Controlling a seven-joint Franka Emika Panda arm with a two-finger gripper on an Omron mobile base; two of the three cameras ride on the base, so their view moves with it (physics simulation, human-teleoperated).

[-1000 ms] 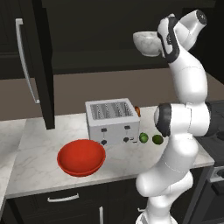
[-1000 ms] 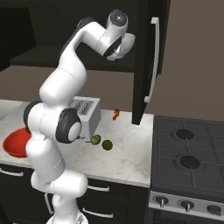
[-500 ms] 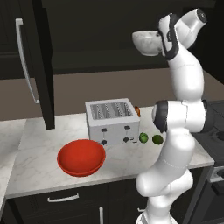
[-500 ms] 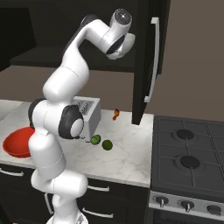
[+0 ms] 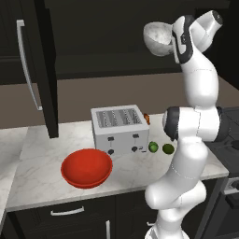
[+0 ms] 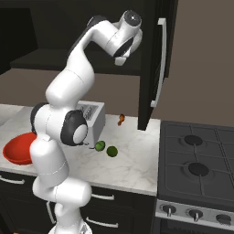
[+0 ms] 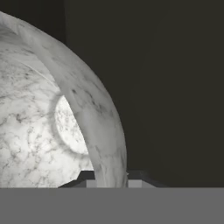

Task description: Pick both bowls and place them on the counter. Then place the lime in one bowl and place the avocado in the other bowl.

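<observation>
High at the far right, the marbled white bowl (image 5: 158,38) is pinched by its rim in the gripper (image 5: 173,43) (jaws clamped), ready for carrying down to the counter (image 5: 37,172), where the red bowl (image 5: 87,167) is seated.

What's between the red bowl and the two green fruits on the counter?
The toaster stands between the red bowl and the green fruits, seen in the left base view.
</observation>
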